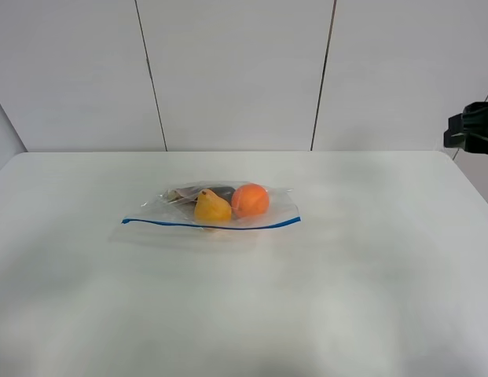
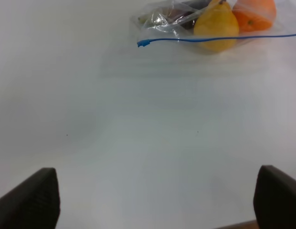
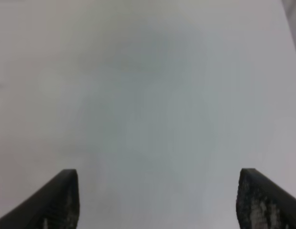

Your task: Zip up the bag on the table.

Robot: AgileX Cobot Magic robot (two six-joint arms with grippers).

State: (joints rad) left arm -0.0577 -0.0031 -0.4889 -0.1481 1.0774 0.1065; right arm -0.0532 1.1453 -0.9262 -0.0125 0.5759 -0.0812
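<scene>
White table (image 1: 369, 298), bag (image 1: 212, 208) (dark contents perhaps unidentifiable), left gripper (image 2: 152, 198) and right gripper (image 3: 157, 200) both spread wide.

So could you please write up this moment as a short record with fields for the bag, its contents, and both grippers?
bag: clear plastic zip-top bag with blue zip strip, lying flat on the white table
contents: yellow pear-shaped fruit, round orange fruit, a dark item behind them
left gripper: open, empty, short of the bag
right gripper: open, empty, over bare table

Bright even light, faint shadows, soft grainy wrist views, no glare
</scene>
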